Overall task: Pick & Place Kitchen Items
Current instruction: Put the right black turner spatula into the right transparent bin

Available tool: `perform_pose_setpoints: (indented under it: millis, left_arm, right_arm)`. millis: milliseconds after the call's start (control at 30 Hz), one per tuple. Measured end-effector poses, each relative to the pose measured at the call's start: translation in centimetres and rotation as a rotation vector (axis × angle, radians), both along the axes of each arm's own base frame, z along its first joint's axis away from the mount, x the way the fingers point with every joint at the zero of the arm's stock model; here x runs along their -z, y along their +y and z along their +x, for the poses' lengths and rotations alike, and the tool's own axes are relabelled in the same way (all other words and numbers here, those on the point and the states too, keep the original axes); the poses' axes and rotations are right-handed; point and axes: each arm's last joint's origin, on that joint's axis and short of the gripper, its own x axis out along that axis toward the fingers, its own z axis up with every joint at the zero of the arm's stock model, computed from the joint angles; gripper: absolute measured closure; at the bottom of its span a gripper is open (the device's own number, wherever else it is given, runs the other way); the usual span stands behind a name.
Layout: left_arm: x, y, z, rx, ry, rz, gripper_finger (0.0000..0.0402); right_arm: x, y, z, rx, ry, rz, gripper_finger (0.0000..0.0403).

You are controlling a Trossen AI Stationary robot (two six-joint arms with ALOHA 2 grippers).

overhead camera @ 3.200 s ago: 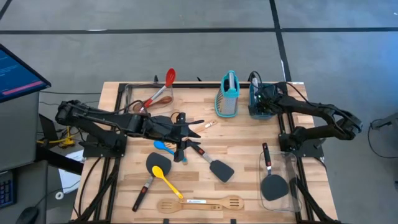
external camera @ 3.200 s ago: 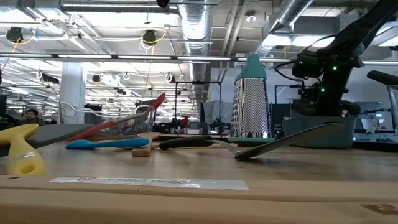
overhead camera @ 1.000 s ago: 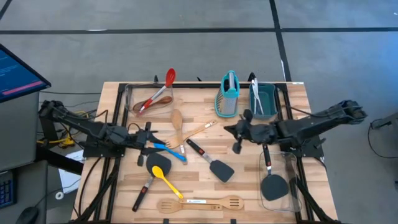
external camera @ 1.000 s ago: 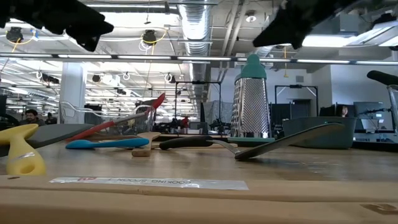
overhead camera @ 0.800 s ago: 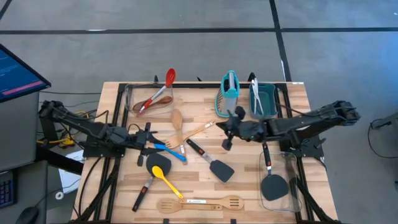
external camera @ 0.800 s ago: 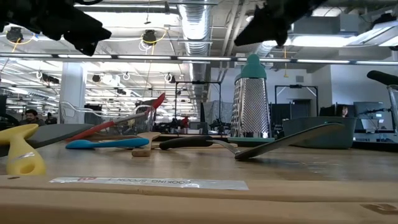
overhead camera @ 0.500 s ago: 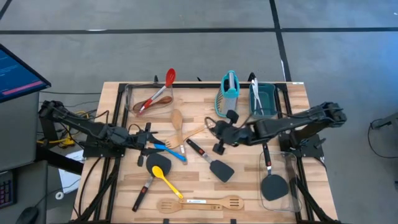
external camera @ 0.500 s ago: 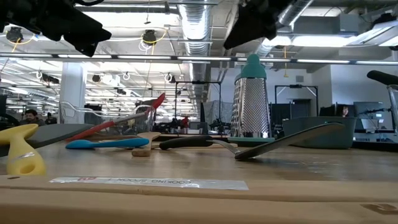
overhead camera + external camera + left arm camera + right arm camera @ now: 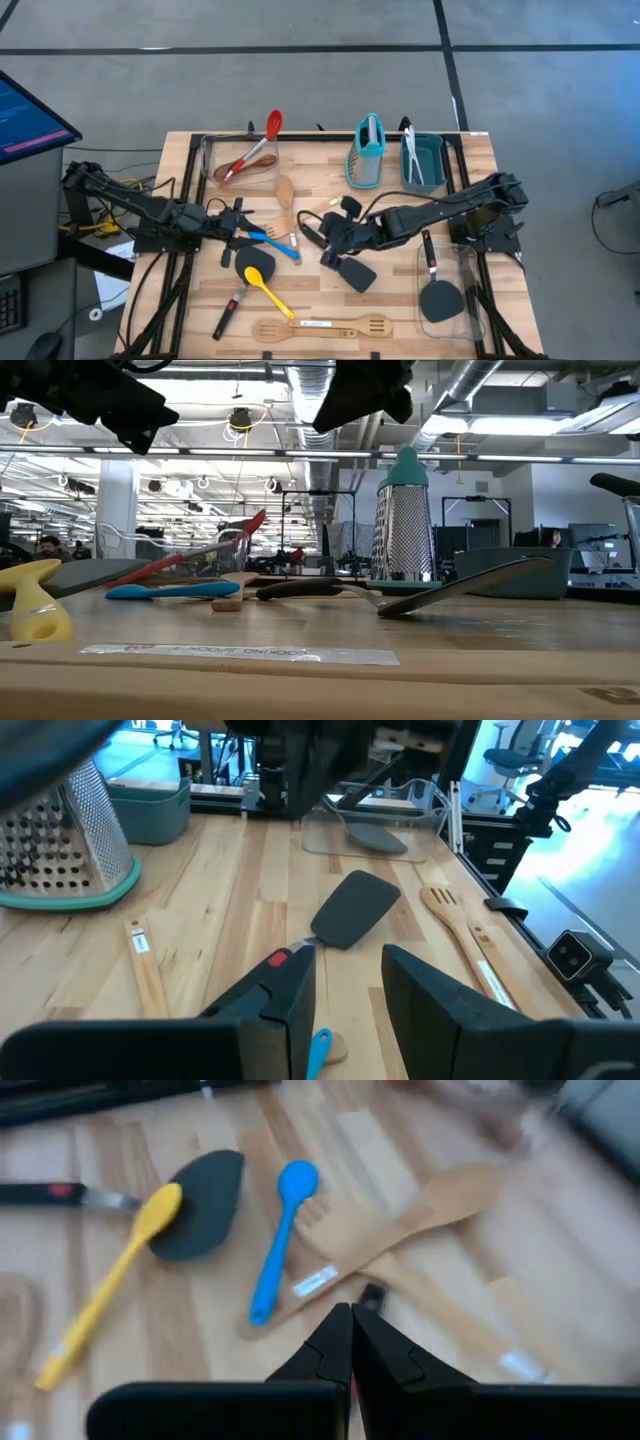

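Kitchen items lie scattered on the wooden table: a blue spoon (image 9: 268, 240), a yellow spoon (image 9: 270, 291), a black spatula (image 9: 356, 273) with a red-marked handle, wooden spoons (image 9: 285, 195) and a slotted wooden spatula (image 9: 322, 327). A teal box grater (image 9: 367, 152) stands at the far side. My right gripper (image 9: 312, 233) is shut and empty, high over the black spatula's handle; in its wrist view the tips (image 9: 350, 1342) point down toward the blue spoon (image 9: 280, 1240). My left gripper (image 9: 243, 226) waits open above the table's left part, with nothing between its fingers (image 9: 292, 1005).
A teal bin (image 9: 424, 160) with cutlery stands right of the grater. A clear container (image 9: 212, 150) at the far left holds a red spoon (image 9: 272, 125). Another clear container (image 9: 468, 300) at the near right holds a black spatula (image 9: 438, 298).
My right gripper has travelled toward the table's left edge, from in front of the teal bin to above the middle of the table, closing and rising high above the items. It has tipped away from straight down.
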Motion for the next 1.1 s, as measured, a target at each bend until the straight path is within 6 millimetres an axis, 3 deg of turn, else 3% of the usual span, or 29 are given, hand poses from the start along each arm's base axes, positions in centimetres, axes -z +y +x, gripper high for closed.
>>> perform_pose_setpoints:
  millis: [200, 500, 733, 867, 1100]
  left_arm:
    - [0.0, 0.0, 0.0, -0.002, -0.004, -0.001, 0.0298]
    - [-0.1, 0.0, 0.0, -0.002, -0.005, -0.002, 0.0298]
    - [-0.1, 0.0, 0.0, -0.002, -0.005, -0.002, 0.0298]
    - [-0.1, 0.0, 0.0, -0.002, -0.006, -0.002, 0.0298]
    - [-0.1, 0.0, 0.0, -0.001, -0.007, -0.002, 0.0298]
  right_arm:
    - [2.9, 0.1, 0.4, 0.083, 0.144, 0.160, 0.0402]
    - [7.0, 0.3, 1.6, 0.030, 0.291, 0.174, 0.0403]
    - [8.4, -0.5, 2.0, 0.108, 0.338, 0.304, 0.0400]
    - [8.4, -1.0, 1.9, 0.130, 0.354, 0.344, 0.0370]
    - [8.4, -1.3, 2.0, 0.181, 0.342, 0.374, 0.0277]
